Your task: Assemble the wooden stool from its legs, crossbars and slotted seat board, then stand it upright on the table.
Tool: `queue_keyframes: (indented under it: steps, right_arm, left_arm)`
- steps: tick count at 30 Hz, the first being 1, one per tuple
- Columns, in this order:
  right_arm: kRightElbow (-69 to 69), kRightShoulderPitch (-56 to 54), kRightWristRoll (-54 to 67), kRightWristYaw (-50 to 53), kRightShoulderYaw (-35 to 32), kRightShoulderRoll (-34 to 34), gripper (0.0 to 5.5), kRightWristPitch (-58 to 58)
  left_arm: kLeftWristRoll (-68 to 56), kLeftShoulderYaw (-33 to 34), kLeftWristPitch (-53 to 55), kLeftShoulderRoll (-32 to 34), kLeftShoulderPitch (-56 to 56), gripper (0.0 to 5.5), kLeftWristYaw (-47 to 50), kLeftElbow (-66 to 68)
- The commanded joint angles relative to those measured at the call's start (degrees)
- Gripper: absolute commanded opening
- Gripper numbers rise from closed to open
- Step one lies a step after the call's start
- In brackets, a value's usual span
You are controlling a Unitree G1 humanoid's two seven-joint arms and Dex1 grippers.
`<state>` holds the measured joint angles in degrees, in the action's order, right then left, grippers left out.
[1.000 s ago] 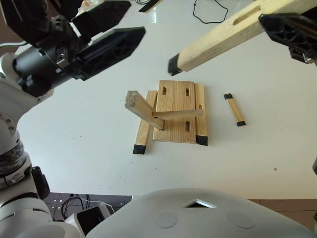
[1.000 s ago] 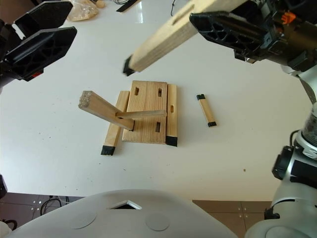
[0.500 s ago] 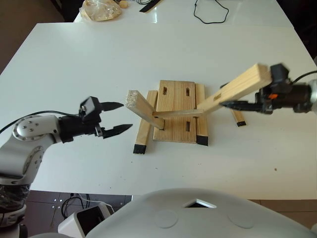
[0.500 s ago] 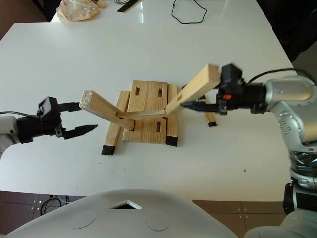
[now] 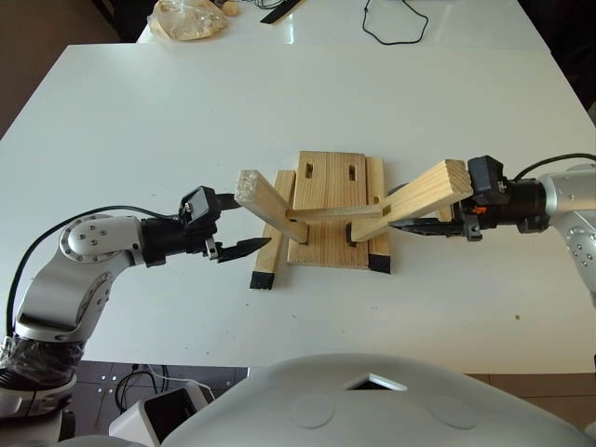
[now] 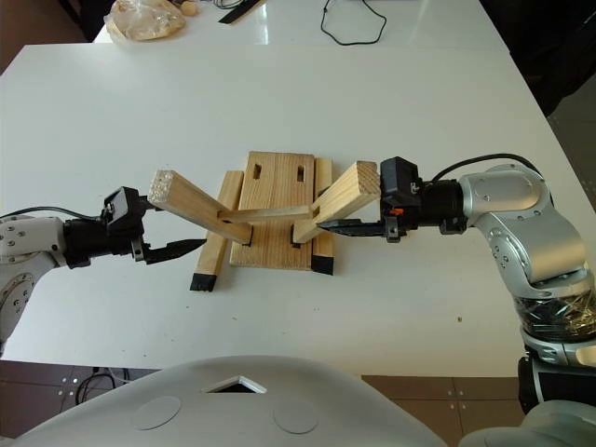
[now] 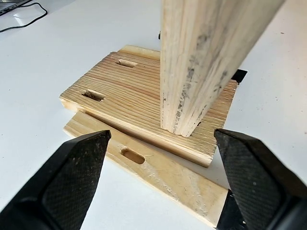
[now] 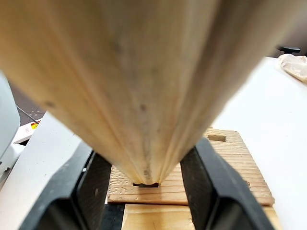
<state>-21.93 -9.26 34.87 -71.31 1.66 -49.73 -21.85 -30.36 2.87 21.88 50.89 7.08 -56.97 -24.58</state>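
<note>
Square pale-wood leg (image 5: pixel 414 197) at grainy, rectangular slotted seat board (image 5: pixel 328 191)

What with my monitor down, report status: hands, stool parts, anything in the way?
Left hand open at first leg, which stands tilted in seat board. Right hand shut on second leg, its end at a board slot. Nothing in the way.

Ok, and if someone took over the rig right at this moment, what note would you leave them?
Left gripper: open around the first leg, not touching it.
Right gripper: shut on the second leg, tilted, lower end at a slot in the seat board.
Done: first leg stands slanted in the board, with a crossbar in it.
Left: seat the second leg, fit the spare legs lying flat beside the board, stand the stool upright.
</note>
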Motion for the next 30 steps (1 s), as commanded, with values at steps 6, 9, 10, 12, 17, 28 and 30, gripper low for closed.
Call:
queue_keyframes:
  steps: [6, 9, 10, 12, 17, 28, 30]
  right_arm:
    - [5.0, 3.1, -5.7, -3.6, 2.2, -4.0, 2.02, 3.3]
    - [3.6, 4.5, -4.3, -4.3, 1.6, -5.0, 2.02, 3.0]
    - [3.1, 5.0, -3.9, -4.4, 1.5, -5.3, 2.02, 2.9]
    - [2.7, 5.4, -3.6, -4.6, 1.3, -5.7, 2.02, 2.8]
    - [2.5, 6.3, -3.3, -4.5, 0.8, -6.2, 2.02, 2.6]
    - [1.3, 6.0, 0.6, -4.6, 0.8, -6.2, 2.02, -2.2]
    - [2.3, 5.5, -1.1, -4.1, 1.7, -6.0, 2.02, -1.3]
  left_arm:
    - [1.3, -0.5, 0.8, -1.0, -1.0, 4.00, 0.6, -0.5]
    - [2.4, -0.2, 0.3, -1.0, -0.7, 4.00, 0.9, 0.3]
    - [2.5, 0.0, 0.2, -0.9, -0.6, 4.00, 0.8, 0.5]
    - [2.4, 0.5, 0.4, -0.8, -0.3, 4.00, 0.8, 0.3]
    - [2.8, 0.8, 0.5, -1.1, 0.1, 4.00, 1.1, -0.1]
    - [4.2, 0.0, 0.1, -1.7, 0.2, 4.00, 2.4, 0.2]
    - [4.5, -0.2, 0.2, -2.0, 0.0, 4.00, 2.6, 0.2]
